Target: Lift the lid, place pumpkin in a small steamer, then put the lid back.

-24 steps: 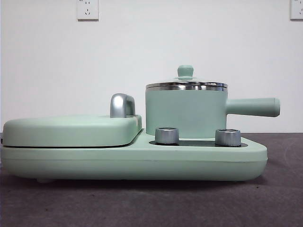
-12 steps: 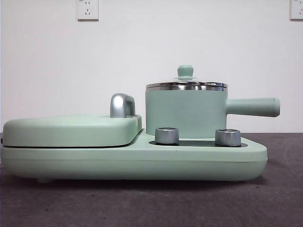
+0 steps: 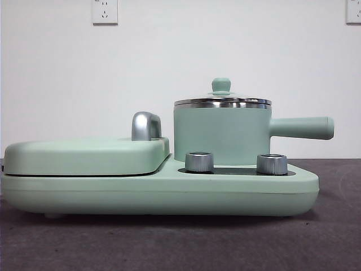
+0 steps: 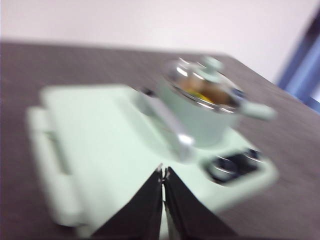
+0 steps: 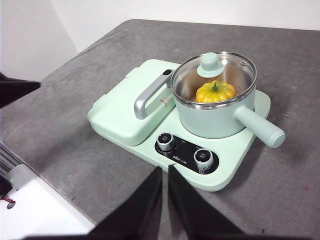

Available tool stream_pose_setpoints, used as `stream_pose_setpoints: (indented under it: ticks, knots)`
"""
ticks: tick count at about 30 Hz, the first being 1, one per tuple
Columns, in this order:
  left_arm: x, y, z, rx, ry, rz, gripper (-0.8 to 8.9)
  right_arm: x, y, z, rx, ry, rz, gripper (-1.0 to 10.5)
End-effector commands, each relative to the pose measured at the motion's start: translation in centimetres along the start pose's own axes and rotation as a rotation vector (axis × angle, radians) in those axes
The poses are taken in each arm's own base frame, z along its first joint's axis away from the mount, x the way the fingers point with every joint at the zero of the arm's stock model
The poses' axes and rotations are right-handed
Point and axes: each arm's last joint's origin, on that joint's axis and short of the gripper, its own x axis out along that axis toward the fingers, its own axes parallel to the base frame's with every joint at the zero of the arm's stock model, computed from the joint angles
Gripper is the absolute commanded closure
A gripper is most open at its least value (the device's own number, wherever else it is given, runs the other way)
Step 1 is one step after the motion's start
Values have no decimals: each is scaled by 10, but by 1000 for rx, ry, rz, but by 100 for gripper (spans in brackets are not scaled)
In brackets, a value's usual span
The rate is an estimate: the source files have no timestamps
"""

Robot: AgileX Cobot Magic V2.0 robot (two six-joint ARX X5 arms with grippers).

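Pumpkin (image 5: 215, 92) inside small steamer (image 5: 212, 117), lid (image 5: 214, 75) on, unchanged, both end effectors clenched, empty.

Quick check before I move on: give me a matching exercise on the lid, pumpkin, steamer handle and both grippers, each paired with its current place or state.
Things:
1. lid
2. pumpkin
3. steamer handle
4. left gripper and right gripper

States:
A. inside the small steamer, seen through glass
B. jaws shut, holding nothing, away from the pot
C. seated on the pot's rim
D. sticking straight out sideways

Pairs: 1-C, 2-A, 3-D, 4-B
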Motion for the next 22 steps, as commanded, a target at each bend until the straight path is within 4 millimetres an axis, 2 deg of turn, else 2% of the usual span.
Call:
stream_pose_setpoints:
  ticks: [1,5,10,15,22]
  knots:
    - [5,14,-22,51,-49,108,807,-1,1,3,-2,-13,8,930]
    - [8,32,-47,32,-104,311,807,-1,1,3,-2,-13,8,930]
    - [9,46,-62,7,-108,534,807,-1,1,3,-2,-13,8,930]
    - [9,51,-65,-2,-102,587,807,-1,1,3,-2,-13,8,930]
    - [12,59,-76,79,-56,636,807,-1,1,3,-2,-13,8,930]
